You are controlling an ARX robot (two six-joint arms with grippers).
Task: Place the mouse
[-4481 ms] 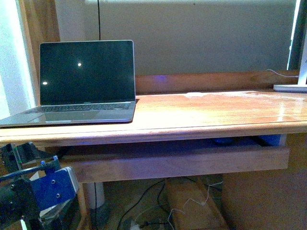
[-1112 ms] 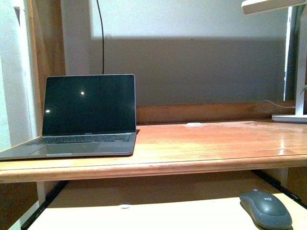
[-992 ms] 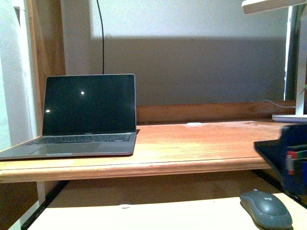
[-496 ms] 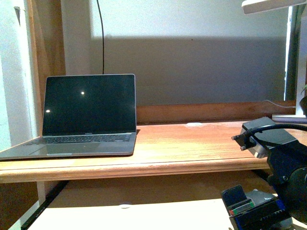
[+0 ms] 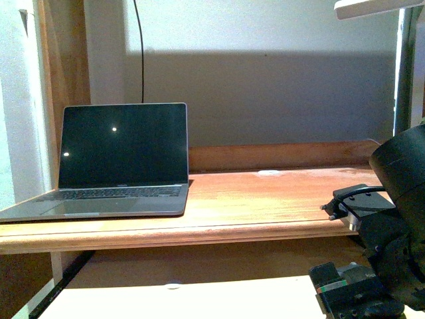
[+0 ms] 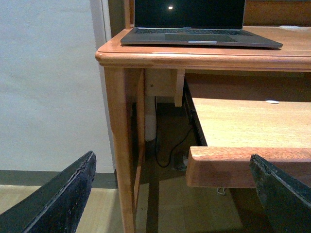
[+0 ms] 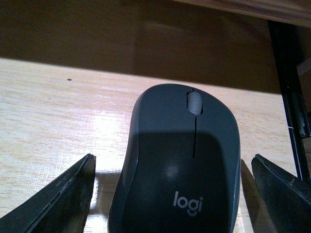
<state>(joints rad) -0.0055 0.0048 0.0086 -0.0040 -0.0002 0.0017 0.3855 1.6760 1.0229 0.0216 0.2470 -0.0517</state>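
On the pull-out shelf [image 7: 48, 107] below the table [image 5: 265, 199], the right pincer [image 7: 172, 162] spreads wide around the mouse [image 7: 182, 141] (no contact visible on either flank). The left pincer [image 6: 172, 158] gapes empty. Farther back, a laptop [image 5: 123, 153] sits on the table.

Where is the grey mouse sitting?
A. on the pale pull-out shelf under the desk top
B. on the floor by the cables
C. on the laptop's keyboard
A: the right wrist view shows the mouse resting on the pull-out shelf, not on the laptop, which stands up on the desk top.
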